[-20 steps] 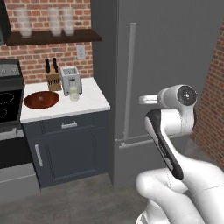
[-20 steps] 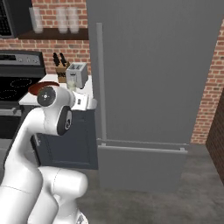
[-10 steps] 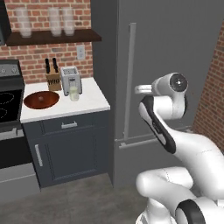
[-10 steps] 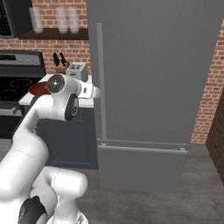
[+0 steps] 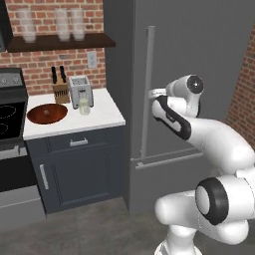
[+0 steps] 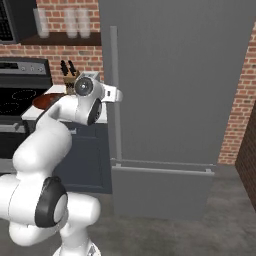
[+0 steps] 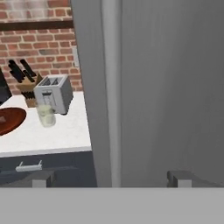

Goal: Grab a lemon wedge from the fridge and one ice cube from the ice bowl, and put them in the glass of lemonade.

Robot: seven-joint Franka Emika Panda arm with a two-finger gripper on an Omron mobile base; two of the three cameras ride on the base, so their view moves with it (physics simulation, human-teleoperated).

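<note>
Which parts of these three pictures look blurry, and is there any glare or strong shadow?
Hand view: the fridge handle is soft-edged and the shelf glasses smear. Left base view: the frosted glasses are hazy. Right base view: the fridge is evenly lit, with no glare.

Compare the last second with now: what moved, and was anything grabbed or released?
The arm reached forward, carrying its open pincer up close to the fridge door's vertical handle. Nothing was taken hold of or let go. The fridge door stayed closed; the ice bowl, glass of lemonade and toaster stayed put on the counter.
</note>
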